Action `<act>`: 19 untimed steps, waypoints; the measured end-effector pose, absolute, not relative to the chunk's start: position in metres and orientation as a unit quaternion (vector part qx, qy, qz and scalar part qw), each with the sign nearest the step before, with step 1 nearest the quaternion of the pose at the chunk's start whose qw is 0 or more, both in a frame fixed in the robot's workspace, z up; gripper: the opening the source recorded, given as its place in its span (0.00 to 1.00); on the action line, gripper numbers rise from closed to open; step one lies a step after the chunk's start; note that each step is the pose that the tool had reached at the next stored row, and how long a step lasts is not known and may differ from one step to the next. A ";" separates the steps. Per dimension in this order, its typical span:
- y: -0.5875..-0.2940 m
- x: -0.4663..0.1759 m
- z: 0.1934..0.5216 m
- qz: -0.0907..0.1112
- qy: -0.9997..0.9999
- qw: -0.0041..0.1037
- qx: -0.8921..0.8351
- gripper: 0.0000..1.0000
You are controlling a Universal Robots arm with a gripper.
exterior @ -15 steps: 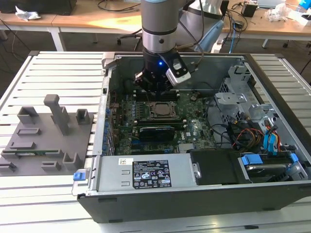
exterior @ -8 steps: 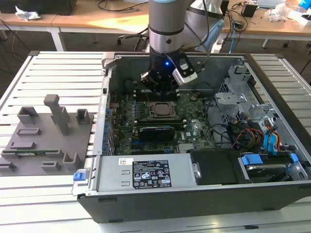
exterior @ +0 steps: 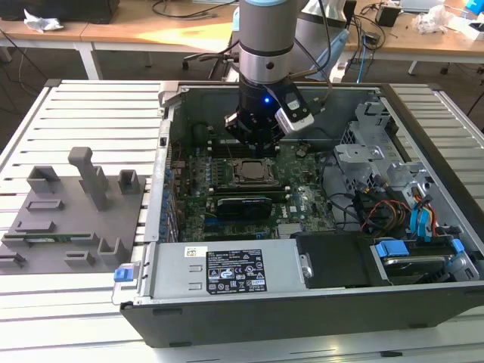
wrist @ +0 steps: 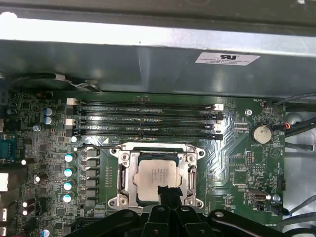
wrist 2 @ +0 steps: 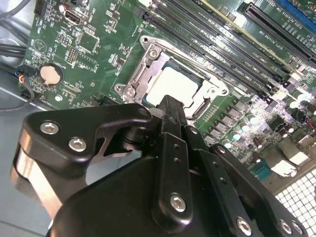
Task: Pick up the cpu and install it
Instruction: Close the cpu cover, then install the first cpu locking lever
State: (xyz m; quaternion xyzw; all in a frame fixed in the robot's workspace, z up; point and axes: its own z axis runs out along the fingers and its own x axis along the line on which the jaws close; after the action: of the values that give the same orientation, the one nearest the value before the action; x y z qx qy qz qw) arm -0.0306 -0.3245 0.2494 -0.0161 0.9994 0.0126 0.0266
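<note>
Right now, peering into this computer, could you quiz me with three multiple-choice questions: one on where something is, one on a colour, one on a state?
1. Where does the cpu lie?
A) in the socket frame on the motherboard
B) on the grey tray beside the computer
C) on a desk behind

2. What colour is the cpu's top?
A) red
B) pale silver
C) blue

3. How is the computer case?
A) shut
B) open, board exposed
C) wrapped in plastic

Answers: 1 A, it sits flat inside the frame in both wrist views. 2 B, its top shows pale and silvery. 3 B, the exterior view looks straight onto the board.
</note>
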 end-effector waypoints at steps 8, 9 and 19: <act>-0.325 -0.031 0.249 0.013 0.999 0.027 -0.016 0.11; -0.325 -0.031 0.249 0.013 0.999 0.027 -0.016 0.11; -0.324 -0.031 0.249 0.013 0.999 0.027 -0.015 0.11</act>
State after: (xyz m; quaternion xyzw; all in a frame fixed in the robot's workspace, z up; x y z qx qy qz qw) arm -0.0308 -0.3245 0.2494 -0.0154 0.9994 0.0126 0.0265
